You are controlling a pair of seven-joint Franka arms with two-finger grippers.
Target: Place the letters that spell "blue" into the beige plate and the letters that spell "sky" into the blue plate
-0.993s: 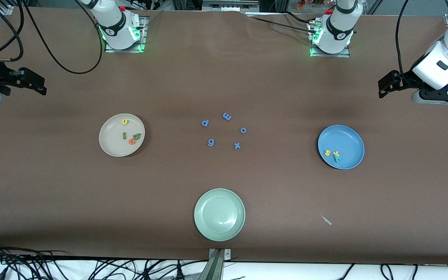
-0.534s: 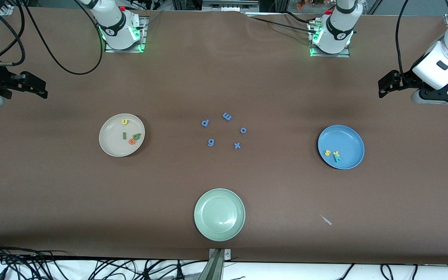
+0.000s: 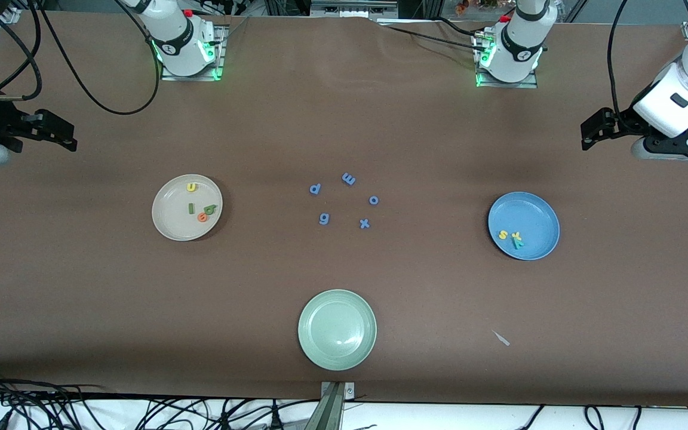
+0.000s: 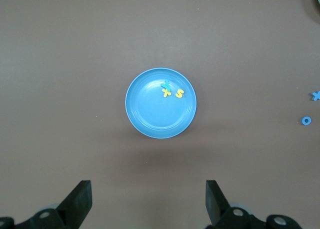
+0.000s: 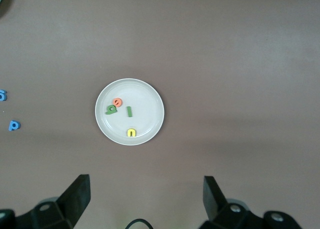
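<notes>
The table [image 3: 344,119] is covered edge to edge by a matte brown sheet; slight ripples are seen in it near the top edge. Soft shadow bands are cast across the surface, and even overhead lighting is indicated. Black cables [image 3: 81,95] are looped over the sheet toward the right arm's end. More cables [image 3: 141,412] are tangled on a white floor below the near edge, where a metal bracket [image 3: 337,397] is fixed.

The beige plate [image 3: 168,224], left of centre in the front view, holds a yellow u [image 3: 191,187], green l [image 3: 190,208], dark green b [image 3: 210,209] and orange e [image 3: 202,217]. The blue plate [image 3: 538,218], right of centre, holds a yellow s [image 3: 503,235], yellow x [image 3: 516,235] and teal y [image 3: 519,242].
</notes>
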